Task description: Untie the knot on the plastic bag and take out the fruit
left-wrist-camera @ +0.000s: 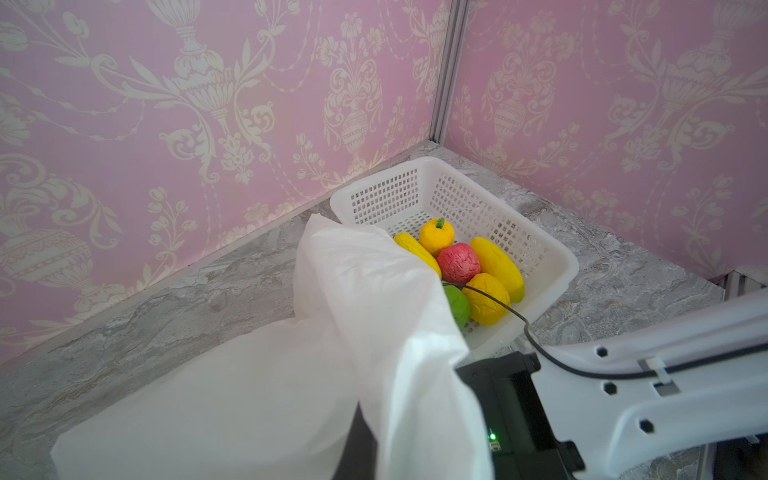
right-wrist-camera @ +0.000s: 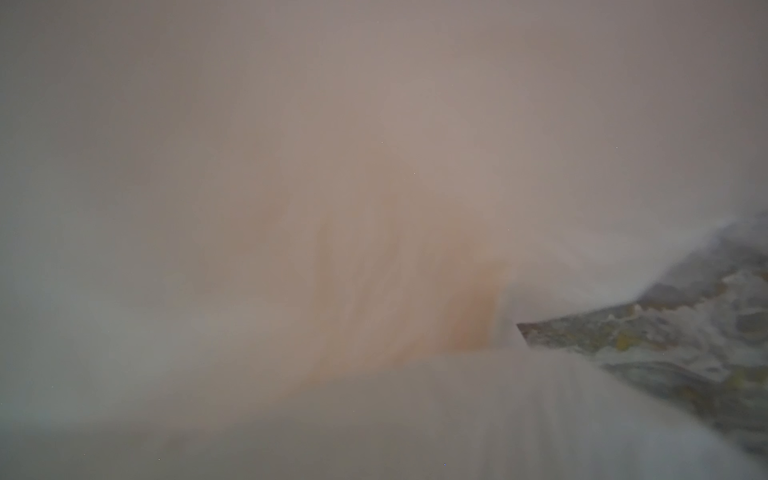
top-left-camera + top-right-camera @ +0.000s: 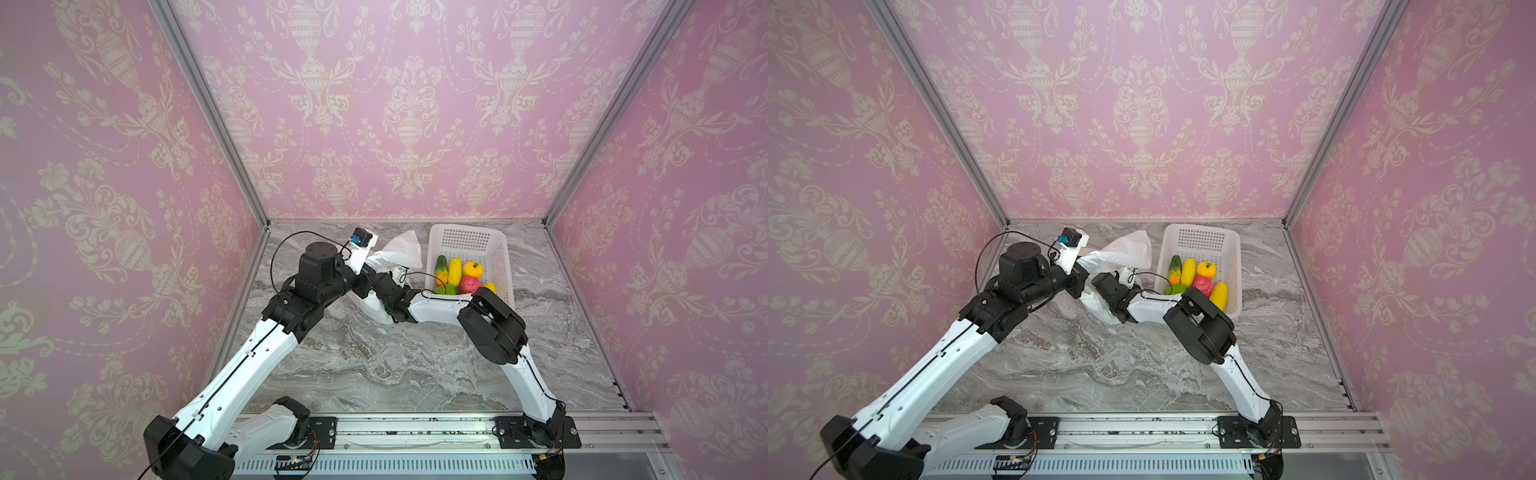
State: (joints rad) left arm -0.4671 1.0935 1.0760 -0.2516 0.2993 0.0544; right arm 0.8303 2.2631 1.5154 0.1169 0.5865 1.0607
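Pinching crinkly translucent plastic bag (image 3: 401, 249), left claw (image 3: 372, 272) is closed; right claw (image 3: 379, 297), buried inside, unreadable.

The room is bright with soft, even light, and only weak shadows lie on the marble table (image 3: 374, 357). In both top views the wallpaper (image 3: 104, 187) gets softer toward the edges. The left wrist view is sharp, with the plastic bag (image 1: 257, 399) almost glaring white. The right wrist view is a dim, brownish blur; only a table corner shows there, unsharp.
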